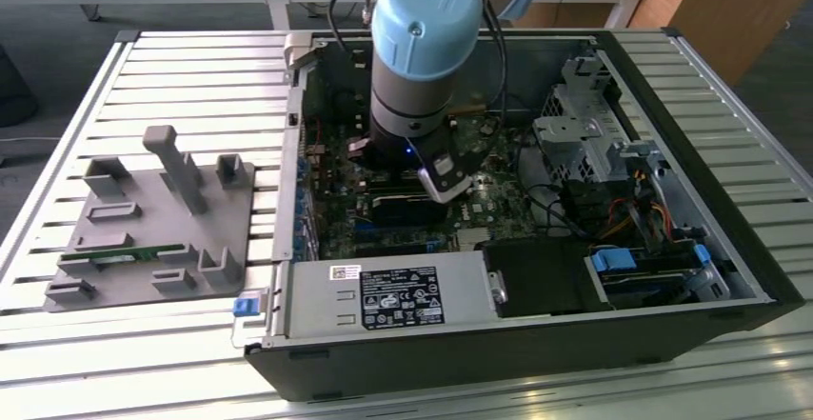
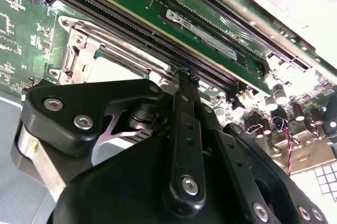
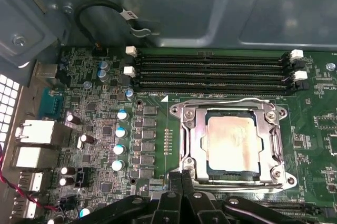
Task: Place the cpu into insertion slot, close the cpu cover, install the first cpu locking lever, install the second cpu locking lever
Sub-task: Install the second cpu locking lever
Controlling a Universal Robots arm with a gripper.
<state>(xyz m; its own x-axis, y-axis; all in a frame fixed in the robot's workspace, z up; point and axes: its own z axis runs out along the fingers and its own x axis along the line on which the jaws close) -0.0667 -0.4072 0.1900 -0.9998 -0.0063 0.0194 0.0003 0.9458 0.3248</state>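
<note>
Gripper: fingers pressed together, nothing pinched between them, tips down at the near edge of the insertion slot, just beside its frame and possibly touching a lever there. Cpu: seated flat in the slot, dull pale top exposed through the cut-out of the cpu cover, which lies down over it. Slot lies directly ahead of the fingertips, along the line the fingers point; long memory slots run crosswise beyond it. First wrist view: whole socket, four corner screws, wire levers along the frame edges; whether latched cannot be told. Second wrist view: finger tip hard against the socket's edge, socket partly hidden by the gripper body. Exterior view: arm standing upright inside the open computer case, grey fixture tray well apart toward the exterior view's left.
</note>
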